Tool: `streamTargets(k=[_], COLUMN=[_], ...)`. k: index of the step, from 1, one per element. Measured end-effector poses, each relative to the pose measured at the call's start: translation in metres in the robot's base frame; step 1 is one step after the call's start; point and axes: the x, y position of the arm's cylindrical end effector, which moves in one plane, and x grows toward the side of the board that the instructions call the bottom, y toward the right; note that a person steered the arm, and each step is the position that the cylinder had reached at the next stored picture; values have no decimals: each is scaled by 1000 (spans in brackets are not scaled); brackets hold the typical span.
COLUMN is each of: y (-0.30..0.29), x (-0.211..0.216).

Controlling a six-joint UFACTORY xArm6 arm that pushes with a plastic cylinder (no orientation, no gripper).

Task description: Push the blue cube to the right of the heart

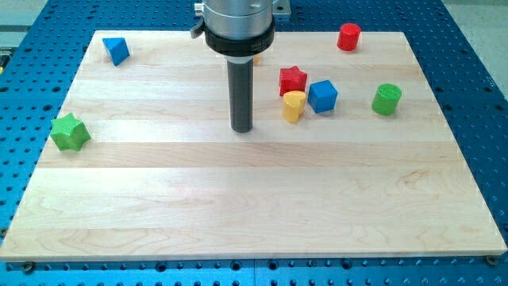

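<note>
The blue cube [322, 96] sits on the wooden board [254, 199], right of centre near the view's top. The yellow heart [294, 106] lies just to its left, almost touching it. A red star [293, 79] sits just above the heart. My tip [242, 129] rests on the board to the left of the heart, about a block's width or two away, touching no block. The dark rod rises from it to the arm's head at the view's top.
A red cylinder [348, 36] stands at the top right. A green cylinder [386, 99] is right of the blue cube. A blue triangular block [117, 50] is at the top left. A green star [70, 132] is near the left edge.
</note>
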Motion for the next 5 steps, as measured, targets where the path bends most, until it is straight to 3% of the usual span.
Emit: streamTargets(k=[5], y=[45], x=[-3])
